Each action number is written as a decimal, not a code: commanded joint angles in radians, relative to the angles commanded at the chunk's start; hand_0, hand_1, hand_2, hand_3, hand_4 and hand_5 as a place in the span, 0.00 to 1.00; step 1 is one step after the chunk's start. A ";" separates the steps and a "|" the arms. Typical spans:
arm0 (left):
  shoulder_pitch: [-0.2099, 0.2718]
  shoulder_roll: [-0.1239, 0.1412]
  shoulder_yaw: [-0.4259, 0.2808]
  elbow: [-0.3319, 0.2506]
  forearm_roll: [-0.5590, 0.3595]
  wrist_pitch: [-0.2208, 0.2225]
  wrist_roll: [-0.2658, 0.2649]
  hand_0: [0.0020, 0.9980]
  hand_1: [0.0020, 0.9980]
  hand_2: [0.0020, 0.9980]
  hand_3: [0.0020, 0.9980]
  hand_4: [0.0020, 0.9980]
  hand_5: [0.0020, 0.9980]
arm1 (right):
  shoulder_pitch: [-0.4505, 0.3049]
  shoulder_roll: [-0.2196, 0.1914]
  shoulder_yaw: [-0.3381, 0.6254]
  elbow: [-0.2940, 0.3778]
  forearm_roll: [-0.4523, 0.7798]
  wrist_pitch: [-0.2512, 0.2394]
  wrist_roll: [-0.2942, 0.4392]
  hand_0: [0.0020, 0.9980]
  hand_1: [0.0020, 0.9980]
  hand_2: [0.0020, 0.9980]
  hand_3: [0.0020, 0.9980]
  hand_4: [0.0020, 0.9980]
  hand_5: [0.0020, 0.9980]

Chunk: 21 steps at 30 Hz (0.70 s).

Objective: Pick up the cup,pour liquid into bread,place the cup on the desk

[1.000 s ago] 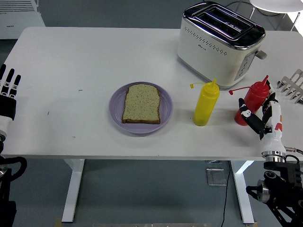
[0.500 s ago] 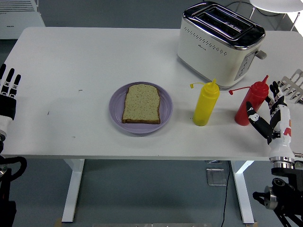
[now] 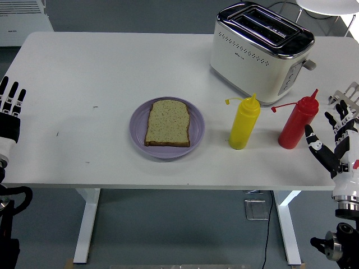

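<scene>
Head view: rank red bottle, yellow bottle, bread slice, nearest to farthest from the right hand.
From the right hand:
1. Red bottle, just to its left.
2. Yellow bottle, further left, in front of the toaster.
3. Bread slice, on the purple plate near table centre.

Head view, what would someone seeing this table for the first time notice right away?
Probably the slice of bread on a purple plate at the table's middle, with a yellow squeeze bottle and a red squeeze bottle standing to its right. A white toaster sits behind them, and the right hand is open beside the red bottle.
</scene>
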<state>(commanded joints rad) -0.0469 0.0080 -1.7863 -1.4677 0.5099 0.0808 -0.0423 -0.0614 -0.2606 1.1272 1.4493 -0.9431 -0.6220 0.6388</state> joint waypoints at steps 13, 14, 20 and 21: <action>0.001 0.000 0.002 0.000 0.000 0.000 0.000 0.81 0.74 0.73 0.72 0.51 1.00 | -0.006 -0.003 0.166 0.115 0.456 0.153 0.006 0.82 0.73 0.76 0.75 0.57 0.31; 0.001 0.000 0.001 0.000 0.000 0.000 0.000 0.81 0.74 0.73 0.72 0.51 1.00 | -0.002 -0.003 0.189 0.117 0.499 0.189 0.007 0.82 0.73 0.76 0.75 0.57 0.31; 0.000 -0.002 -0.001 0.000 0.000 0.000 0.001 0.81 0.74 0.73 0.72 0.51 1.00 | 0.020 0.002 0.270 0.091 0.686 0.359 -0.075 0.81 0.72 0.76 0.75 0.55 0.33; 0.000 -0.002 -0.002 0.000 0.000 -0.001 0.001 0.81 0.74 0.73 0.72 0.51 1.00 | 0.024 0.003 0.280 0.082 0.704 0.382 -0.094 0.81 0.72 0.76 0.75 0.55 0.33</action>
<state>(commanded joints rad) -0.0472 0.0061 -1.7880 -1.4678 0.5099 0.0803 -0.0417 -0.0373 -0.2579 1.4067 1.5315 -0.2395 -0.2398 0.5450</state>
